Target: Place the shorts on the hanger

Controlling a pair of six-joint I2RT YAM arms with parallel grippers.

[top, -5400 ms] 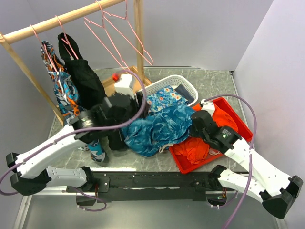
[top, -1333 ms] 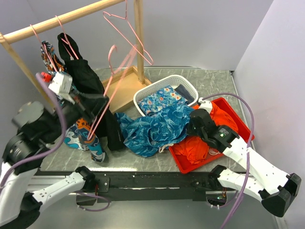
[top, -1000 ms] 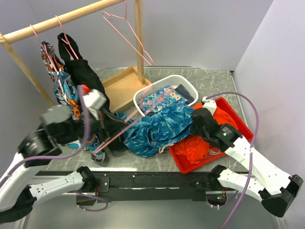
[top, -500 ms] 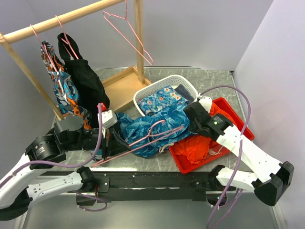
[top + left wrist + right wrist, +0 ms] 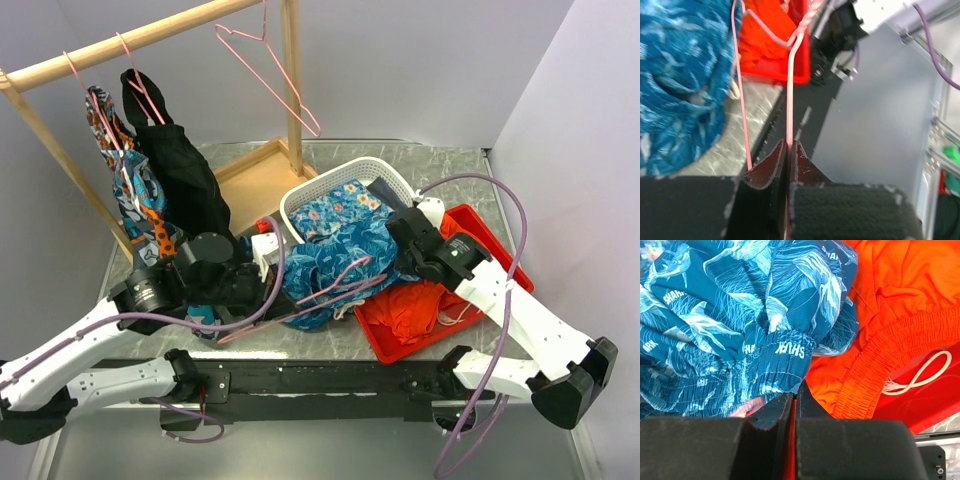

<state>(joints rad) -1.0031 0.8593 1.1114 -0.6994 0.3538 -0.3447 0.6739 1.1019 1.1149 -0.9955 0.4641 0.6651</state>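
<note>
The teal shark-print shorts [image 5: 335, 255] lie heaped mid-table, partly over the white basket; they also show in the left wrist view [image 5: 675, 75] and fill the right wrist view [image 5: 740, 315]. A pink wire hanger [image 5: 330, 290] is held slanted above them, hook towards the middle. My left gripper [image 5: 258, 300] is shut on one of its wires [image 5: 790, 100], jaws pinched together [image 5: 788, 145]. My right gripper [image 5: 403, 240] is at the shorts' right edge, shut [image 5: 796, 390] with a corner of the elastic waistband caught at its tips.
A red bin [image 5: 505, 265] on the right holds an orange garment [image 5: 415, 310]. The white basket [image 5: 385, 170] holds a blue flowered cloth [image 5: 345, 205]. The wooden rack [image 5: 130, 40] at the back left carries a hanger [image 5: 270, 70] and a black garment [image 5: 175, 170].
My left arm swung the hanger down from beside the rack and brought it above the shorts. My right gripper shifted a little up and left, staying shut.
</note>
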